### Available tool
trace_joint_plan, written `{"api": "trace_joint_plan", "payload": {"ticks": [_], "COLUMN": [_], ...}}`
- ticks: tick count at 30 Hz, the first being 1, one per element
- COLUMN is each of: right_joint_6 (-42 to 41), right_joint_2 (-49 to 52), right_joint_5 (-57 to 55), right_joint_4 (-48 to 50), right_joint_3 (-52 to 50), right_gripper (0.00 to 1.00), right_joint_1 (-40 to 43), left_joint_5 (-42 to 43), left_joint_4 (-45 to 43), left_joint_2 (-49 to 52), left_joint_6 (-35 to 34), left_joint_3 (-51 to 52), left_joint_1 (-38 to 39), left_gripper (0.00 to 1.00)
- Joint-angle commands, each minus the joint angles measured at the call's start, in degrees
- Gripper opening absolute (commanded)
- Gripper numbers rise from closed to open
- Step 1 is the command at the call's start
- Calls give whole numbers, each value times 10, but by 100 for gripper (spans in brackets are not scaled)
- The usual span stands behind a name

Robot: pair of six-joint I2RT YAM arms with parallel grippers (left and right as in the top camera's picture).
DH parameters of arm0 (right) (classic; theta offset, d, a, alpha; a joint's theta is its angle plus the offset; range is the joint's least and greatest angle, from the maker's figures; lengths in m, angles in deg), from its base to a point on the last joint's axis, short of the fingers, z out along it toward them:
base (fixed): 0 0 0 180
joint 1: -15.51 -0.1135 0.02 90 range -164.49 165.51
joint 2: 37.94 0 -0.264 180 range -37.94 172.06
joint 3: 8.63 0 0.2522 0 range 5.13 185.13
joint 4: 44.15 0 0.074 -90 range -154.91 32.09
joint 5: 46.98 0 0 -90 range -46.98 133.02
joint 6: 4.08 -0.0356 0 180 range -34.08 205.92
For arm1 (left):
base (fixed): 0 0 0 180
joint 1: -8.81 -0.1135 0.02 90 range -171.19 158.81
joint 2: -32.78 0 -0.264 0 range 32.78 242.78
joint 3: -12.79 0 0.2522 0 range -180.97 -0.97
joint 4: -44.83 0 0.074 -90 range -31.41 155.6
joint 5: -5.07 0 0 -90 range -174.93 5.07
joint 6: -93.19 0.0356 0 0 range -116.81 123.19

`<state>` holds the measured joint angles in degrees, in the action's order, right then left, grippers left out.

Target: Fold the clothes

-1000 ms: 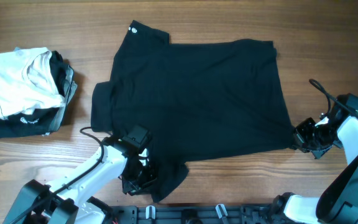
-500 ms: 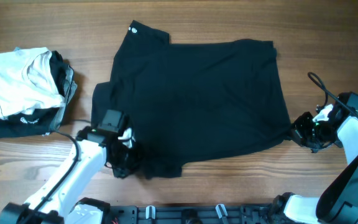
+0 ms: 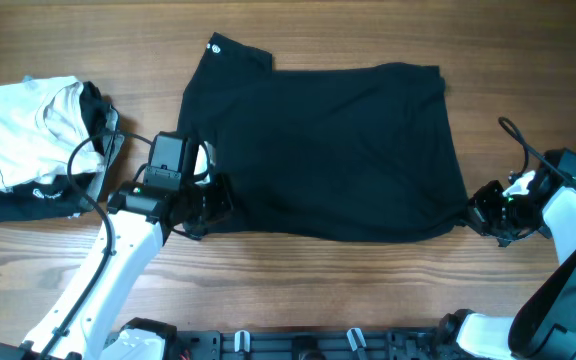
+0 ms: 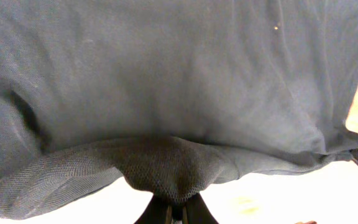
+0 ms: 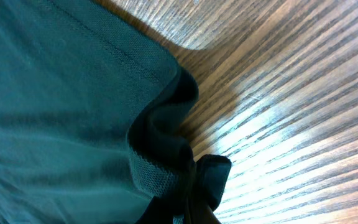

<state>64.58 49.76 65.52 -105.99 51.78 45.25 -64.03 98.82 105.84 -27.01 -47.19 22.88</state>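
The black shirt (image 3: pixel 328 150) lies spread flat across the middle of the bench (image 3: pixel 528 60), reaching from upper centre down to just below mid-frame. A small white mark (image 3: pixel 215 45) shows at its upper left corner.

The left pincer (image 3: pixel 208 200) sits at the shirt's lower left edge. In the left wrist view the pincer (image 4: pixel 174 208) is pressed together on a bunched fold of shirt (image 4: pixel 179 81), at bottom centre of the frame.

The right pincer (image 3: pixel 483 212) is at the shirt's lower right corner. In the right wrist view this pincer (image 5: pixel 188 186) pinches the hemmed corner of the shirt (image 5: pixel 55 93), and the cloth puckers just above the bare wood (image 5: pixel 278 93).

At the far left of the overhead view, well apart from the shirt, a folded white garment (image 3: pixel 23 125) rests on a folded black garment (image 3: pixel 18 205).
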Motion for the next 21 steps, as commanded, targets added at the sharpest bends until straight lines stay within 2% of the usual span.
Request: {"api": "trace_joint_plan", "payload": {"ticks": [1,3,8,12,15,19,21], "right_joint_6": [13,-21,-15,-55,-106,-102,-67], "right_joint_2": [0,0,0,0,1,1,0], "right_joint_5": [15,10,145,144,123,78,44], "right_joint_4": [-7,-9,55,76,88,59,21], "right_joint_3": [10,10,10,10,10,10,10], "right_gripper": [4,4,4,4,6,5,4], "right_joint_1": [2,2,2,2,2,2,2], "left_joint_5": [-30,-32,-52,-69,-129,-181,-180], "left_joint_4": [2,2,-10,-42,-71,-80,-79], "left_joint_2": [-8,-8,-10,-10,-10,-10,-12], "left_joint_6": [15,15,16,15,16,16,15], "left_joint_3": [-10,-12,-33,-33,-33,-33,-33], "left_joint_1": [-5,-5,-5,-5,-5,-5,-5], "left_gripper": [4,4,4,4,4,4,4]}}
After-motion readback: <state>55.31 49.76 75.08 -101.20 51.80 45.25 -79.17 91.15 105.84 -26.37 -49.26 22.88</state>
